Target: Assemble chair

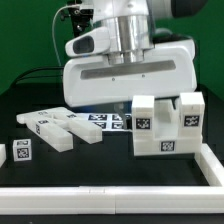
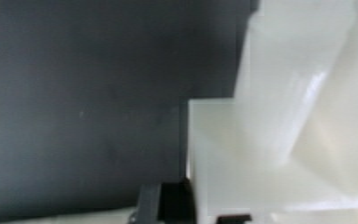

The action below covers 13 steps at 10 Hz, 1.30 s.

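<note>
At the exterior view's left edge, a white part (image 1: 3, 155) is cut off by the frame. Just beside it a small block (image 1: 22, 152) lies on the black table (image 1: 100, 165), with a black-and-white tag facing up. Further right, one long piece (image 1: 45, 126) and a second long piece (image 1: 78, 129) lie slanted, side by side, both tagged and close together. Behind them the marker board (image 1: 106, 119) lies flat, partly hidden by the robot.

In the middle, the arm (image 1: 125, 25) comes down from above and ends in a broad white hand. The gripper (image 1: 132, 100) hangs low over the table, at the chair's edge. Its fingertips are hidden behind the chair's nearest block in this view. The jaws are closed on a thin edge of the chair, which is pinched between them.

On the exterior view's right, the chair is held just above the table as a cluster of joined white blocks, with tags turned toward the camera. It is well apart from the loose pieces and near the white rail (image 1: 110, 192), which runs along the front of the table and turns up the right side.

From the wrist view, a pale, glossy part of the chair (image 2: 282, 120) fills much of the picture, its stepped outline set against the dark table (image 2: 87, 90). One of the dark fingers (image 2: 158, 205) presses against the part's edge.
</note>
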Each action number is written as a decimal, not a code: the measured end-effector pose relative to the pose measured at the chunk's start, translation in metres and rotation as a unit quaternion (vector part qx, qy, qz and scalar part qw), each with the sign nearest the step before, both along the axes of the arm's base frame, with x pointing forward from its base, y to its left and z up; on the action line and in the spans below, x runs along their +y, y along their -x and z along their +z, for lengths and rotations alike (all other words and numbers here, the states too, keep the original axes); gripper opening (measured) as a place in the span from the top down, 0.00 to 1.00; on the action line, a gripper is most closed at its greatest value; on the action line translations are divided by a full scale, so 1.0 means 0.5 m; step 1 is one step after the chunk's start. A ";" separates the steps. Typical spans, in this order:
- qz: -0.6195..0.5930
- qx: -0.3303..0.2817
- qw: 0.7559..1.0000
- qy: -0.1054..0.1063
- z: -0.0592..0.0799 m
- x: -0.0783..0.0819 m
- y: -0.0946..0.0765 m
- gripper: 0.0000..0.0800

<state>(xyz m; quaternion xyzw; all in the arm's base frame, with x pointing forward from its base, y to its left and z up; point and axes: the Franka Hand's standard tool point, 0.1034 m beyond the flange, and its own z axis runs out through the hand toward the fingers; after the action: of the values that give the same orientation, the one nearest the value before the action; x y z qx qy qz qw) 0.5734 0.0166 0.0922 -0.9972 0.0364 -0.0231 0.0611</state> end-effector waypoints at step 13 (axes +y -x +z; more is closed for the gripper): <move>0.037 0.430 0.902 -0.024 -0.014 0.014 -0.008 0.96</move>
<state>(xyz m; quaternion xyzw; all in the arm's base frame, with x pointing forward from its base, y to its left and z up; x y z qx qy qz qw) 0.5773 0.0234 0.0851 -0.9092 0.0226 0.4108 0.0638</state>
